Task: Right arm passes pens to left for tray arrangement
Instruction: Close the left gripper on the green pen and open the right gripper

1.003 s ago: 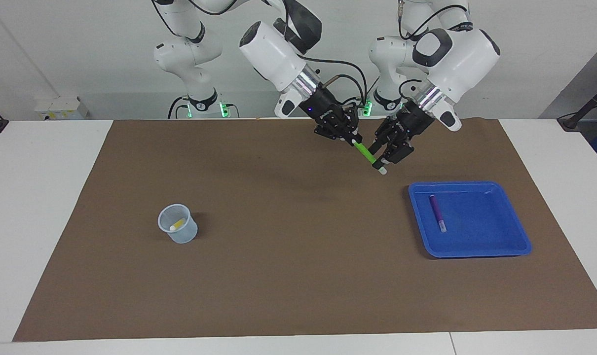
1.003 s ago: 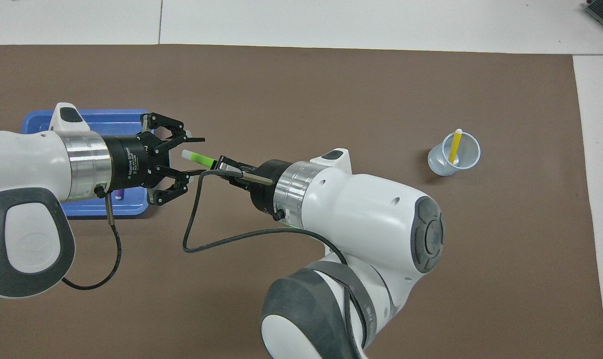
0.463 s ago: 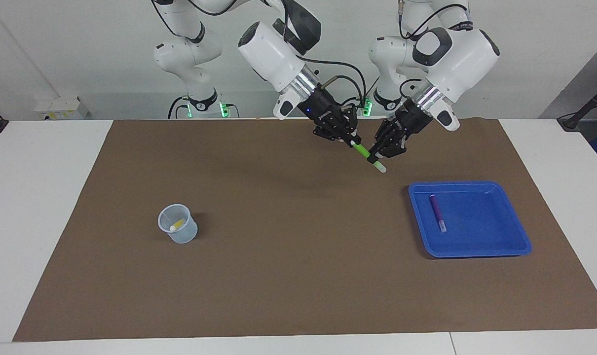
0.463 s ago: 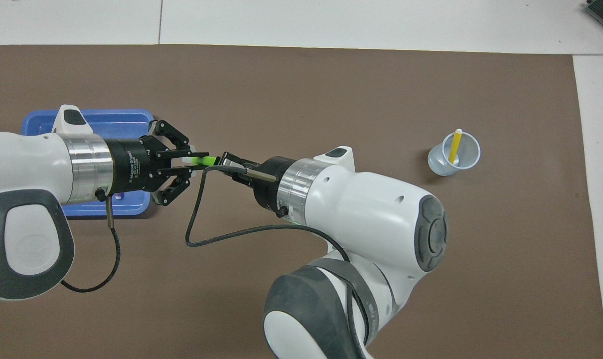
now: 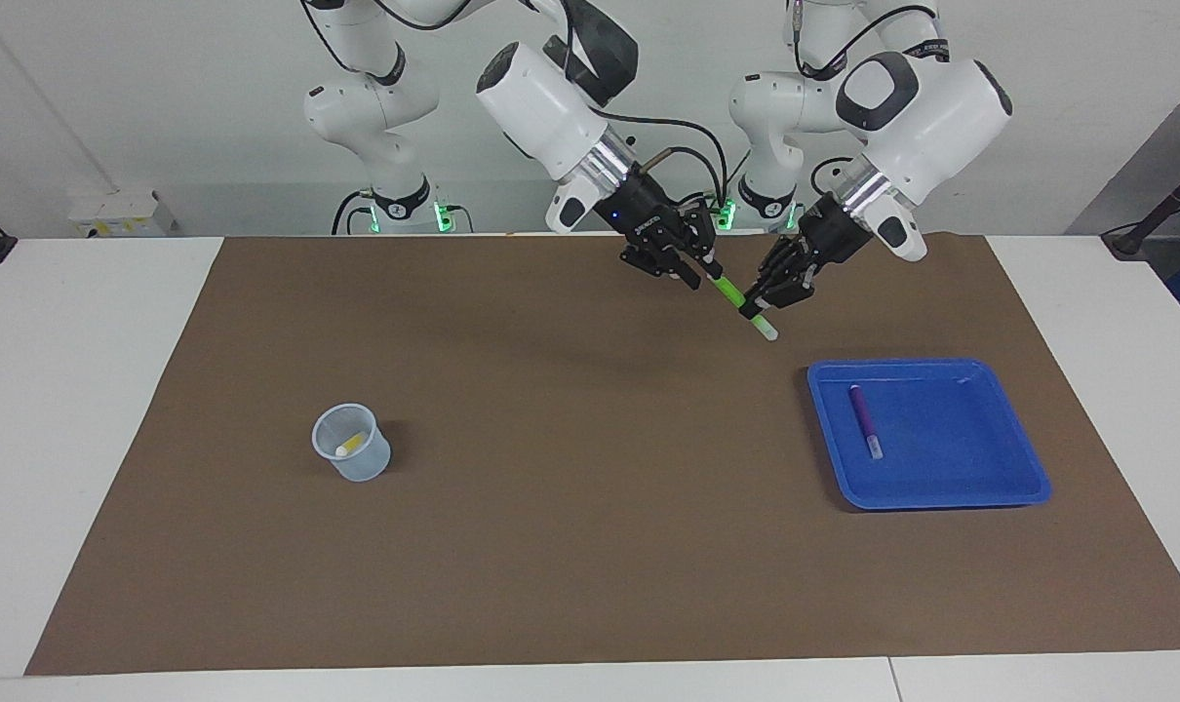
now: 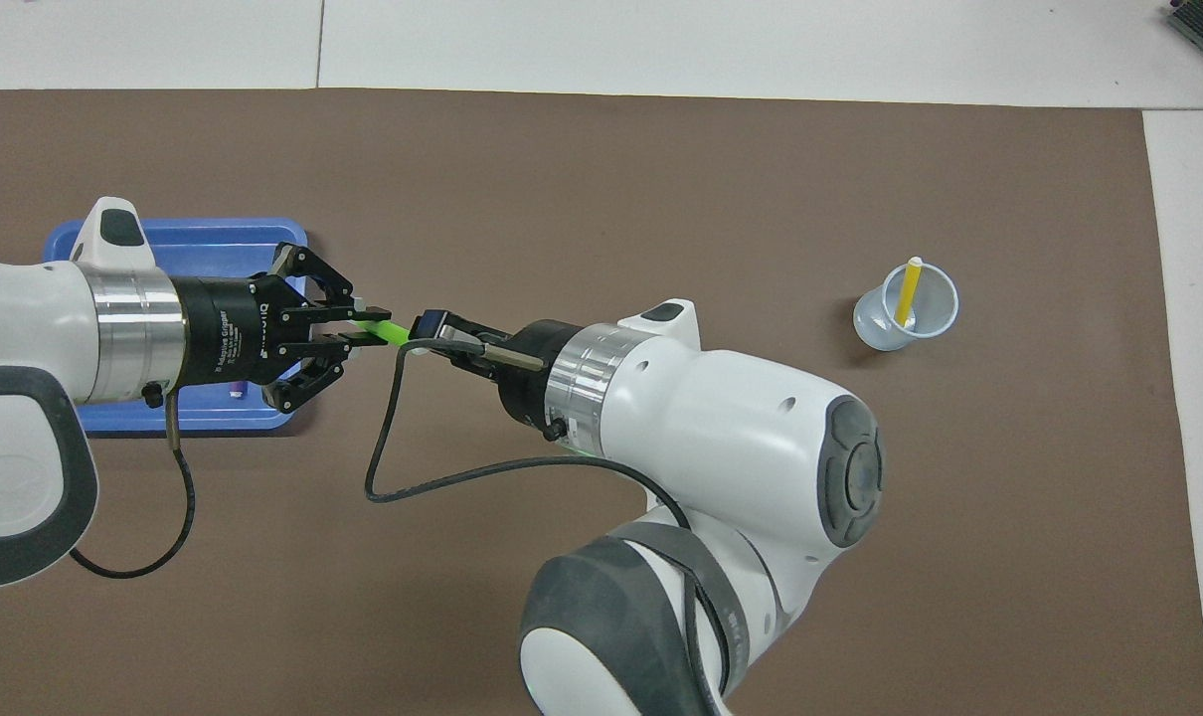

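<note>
At the right arm's end of the worktop (image 5: 590,585) stands a small translucent cup (image 5: 368,466) with the yellow pen (image 5: 353,444) in it. The facing view shows only the pen's short top inside the rim. The overhead view shows it leaning, pale tip (image 6: 914,263) poking above the cup's edge.

Over the mat's middle, up in the air, the right gripper (image 5: 697,271) sits at the upper end of the green pen (image 5: 727,290). Neither view shows whether it is spread or pressed on the pen.

The left gripper (image 5: 760,306) is pinching the green pen lower down. The overhead view shows its two fingertips (image 6: 355,328) pressed together on the shaft, the outer links splayed. The facing view alone shows the pen's whitish end (image 5: 769,333) jutting out below this gripper, clear of the mat.

Toward the left arm's end lies the blue tray (image 5: 941,502), with the purple pen (image 5: 864,419) flat inside, near the side closest to the cup. From overhead the left gripper's wrist covers much of the tray (image 6: 194,239) and nearly all of that pen.
</note>
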Robot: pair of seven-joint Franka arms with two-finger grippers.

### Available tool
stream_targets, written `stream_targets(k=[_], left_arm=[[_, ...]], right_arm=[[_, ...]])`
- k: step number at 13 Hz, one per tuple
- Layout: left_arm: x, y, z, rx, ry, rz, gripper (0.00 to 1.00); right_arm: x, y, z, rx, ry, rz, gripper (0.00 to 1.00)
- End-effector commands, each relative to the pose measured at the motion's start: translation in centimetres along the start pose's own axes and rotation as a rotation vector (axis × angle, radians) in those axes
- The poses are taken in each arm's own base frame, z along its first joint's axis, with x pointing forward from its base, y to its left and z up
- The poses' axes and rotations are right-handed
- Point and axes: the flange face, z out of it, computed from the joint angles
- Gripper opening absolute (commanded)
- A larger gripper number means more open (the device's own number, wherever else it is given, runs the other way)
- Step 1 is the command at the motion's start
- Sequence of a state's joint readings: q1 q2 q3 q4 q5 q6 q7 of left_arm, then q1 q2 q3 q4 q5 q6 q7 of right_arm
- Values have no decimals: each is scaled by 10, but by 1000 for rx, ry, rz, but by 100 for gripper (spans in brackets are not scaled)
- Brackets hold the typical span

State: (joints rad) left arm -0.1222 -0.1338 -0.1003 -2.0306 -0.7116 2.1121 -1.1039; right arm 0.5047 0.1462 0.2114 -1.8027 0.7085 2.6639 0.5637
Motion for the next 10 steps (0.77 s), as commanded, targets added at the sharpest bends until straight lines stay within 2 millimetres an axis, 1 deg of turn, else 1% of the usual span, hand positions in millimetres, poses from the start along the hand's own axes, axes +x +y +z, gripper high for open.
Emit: stream_targets(k=[1,2,3,4,5,7,8,9,10], left_arm=[[14,-14,-15,13,7,102,0],[19,-16,-17,36,27,188,0],[25,-21,-19,84,72,305,0],[36,-27,-20,132,109,422,0],[46,-31,-23,148,120,491,0],[70,-38,-30,162,129,597,0],[88,-42,-35,185,143,661,0],[107,-46,-37,201,146,710,0],[127,-50,-35,216,134,761,0]], right_arm=[[4,5,-5,0,-3,33,100],[8,7,-6,-7,-2,31,100],[15,13,-7,-23,-4,26,100],[25,23,-11,-56,-13,19,100],[36,33,-15,-92,-10,-11,100],[60,60,-26,-184,-9,-82,100],[75,78,-33,-246,-13,-123,100],[92,93,-46,-301,-7,-166,100],[112,114,-59,-361,2,-212,100]])
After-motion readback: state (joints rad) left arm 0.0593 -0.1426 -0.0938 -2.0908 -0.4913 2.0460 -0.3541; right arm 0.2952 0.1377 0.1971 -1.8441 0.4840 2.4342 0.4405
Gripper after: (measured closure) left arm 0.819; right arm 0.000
